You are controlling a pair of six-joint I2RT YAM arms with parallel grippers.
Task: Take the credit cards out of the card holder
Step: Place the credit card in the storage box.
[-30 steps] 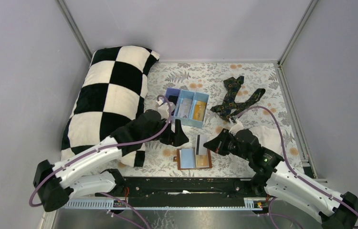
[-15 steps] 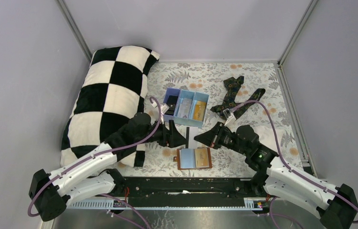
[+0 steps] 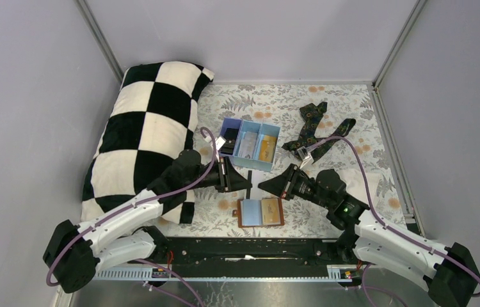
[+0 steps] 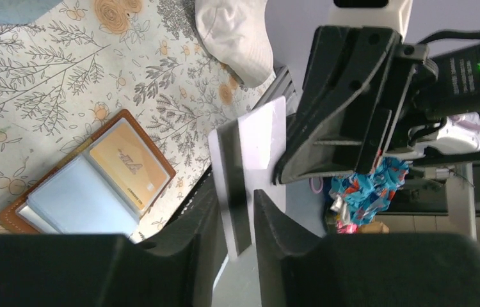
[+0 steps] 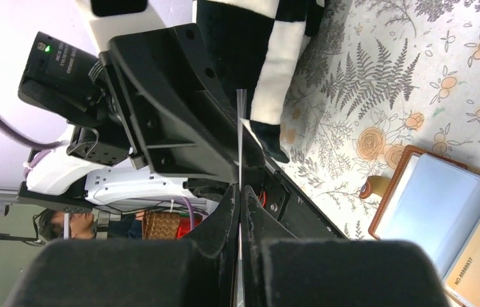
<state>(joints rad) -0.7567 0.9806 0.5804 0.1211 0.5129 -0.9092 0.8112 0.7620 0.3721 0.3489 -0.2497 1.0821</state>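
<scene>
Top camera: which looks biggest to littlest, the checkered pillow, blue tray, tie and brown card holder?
1. the checkered pillow, by far.
2. the blue tray and the tie: too close to rank; the tie spreads wider but is thin.
3. the card holder, smallest.

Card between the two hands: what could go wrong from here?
The pale card sits in the right hand, with the left hand around its other end. Whether the left hand grips it is unclear, so an early release could drop it. The hands are close and could collide.
</scene>
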